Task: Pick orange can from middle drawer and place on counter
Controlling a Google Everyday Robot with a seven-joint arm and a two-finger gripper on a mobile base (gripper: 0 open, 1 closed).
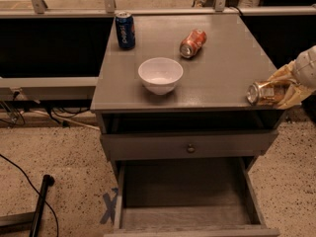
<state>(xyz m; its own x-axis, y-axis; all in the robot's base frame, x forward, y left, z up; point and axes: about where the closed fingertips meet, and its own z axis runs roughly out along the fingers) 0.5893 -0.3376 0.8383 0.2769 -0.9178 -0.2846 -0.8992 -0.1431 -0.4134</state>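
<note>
My gripper comes in from the right edge and is shut on the orange can, a shiny gold-bronze can held on its side with its silvery end pointing left. The can is at the front right corner of the counter, level with its top; I cannot tell whether it touches the surface. The middle drawer is pulled out below, and its grey floor is bare.
On the counter stand a white bowl front centre and a blue Pepsi can back left; a red-orange can lies on its side at the back. A shut drawer front with a round knob sits above the open drawer. Cables lie on the floor left.
</note>
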